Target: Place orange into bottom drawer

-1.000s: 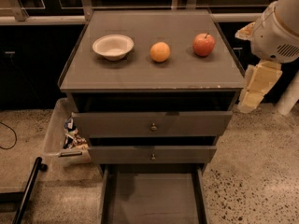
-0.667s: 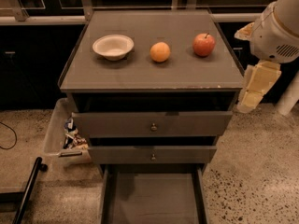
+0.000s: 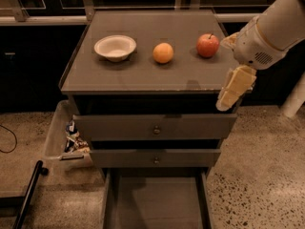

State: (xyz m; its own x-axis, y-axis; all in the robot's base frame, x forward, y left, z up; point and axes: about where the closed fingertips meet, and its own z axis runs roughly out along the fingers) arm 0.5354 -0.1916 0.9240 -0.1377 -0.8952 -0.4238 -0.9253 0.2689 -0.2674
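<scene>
At the cabinet's right front corner, the gripper [image 3: 228,98] hangs just off the edge of the top [image 3: 143,78], pointing down, its tip higher than the top. It carries nothing, and it is spread wide. The orange [image 3: 163,52] sits on the top, up, back and well to the left of the gripper as the camera sees it. Being round, it has no long axis to line up with. The apple [image 3: 208,45] stands nearer the gripper, and the straight reach to the orange would run close past its front. The bowl [image 3: 115,46] lies beyond the orange, farther left again. Below and left of the gripper the bottom drawer [image 3: 155,202] is pulled out, its flat floor bare. As I judge it, nothing of the task is done yet: the arm must first swing left clear of the apple and come down on the orange.
</scene>
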